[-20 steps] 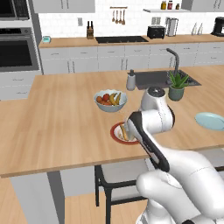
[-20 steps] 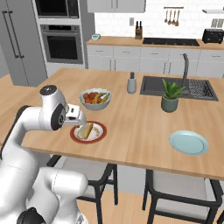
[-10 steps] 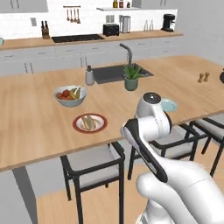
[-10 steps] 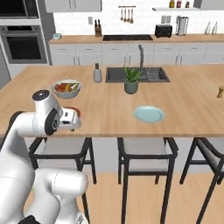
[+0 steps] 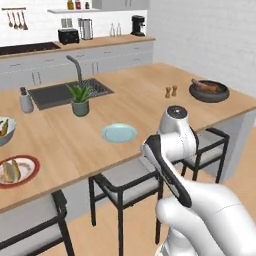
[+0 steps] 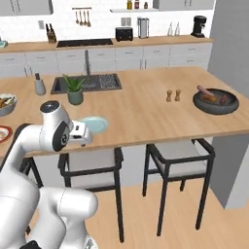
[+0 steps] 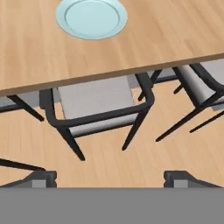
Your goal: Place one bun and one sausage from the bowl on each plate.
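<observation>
Your gripper point(image 7: 109, 177) hangs over the stools at the near edge of the island, fingertips point(image 7: 40, 178) set wide apart at the bottom corners of the hand view, nothing between them and nothing touched. Below it stands a grey-seated stool point(image 7: 97, 103), tucked partly under the wooden counter point(image 7: 39, 52). Just past the counter edge lies the pale blue plate point(image 7: 92, 16), bare. From the left base view that same plate sits mid-counter, in front of the potted plant point(image 5: 79, 99). Far to your left, the red-rimmed plate point(image 5: 29, 172) already carries a bun point(image 5: 9, 171); a second piece lies close against it, too small to name. The fruit bowl point(image 5: 6, 131) stands just behind it at the frame edge. Farther back, the sink point(image 6: 86, 82) with its tap. Well to your right, near the counter's far end, rests the dark bowl point(image 6: 215, 100) with a sausage point(image 6: 206, 91) and other pieces inside, the salt and pepper shakers point(image 6: 172, 95) standing to its left.
</observation>
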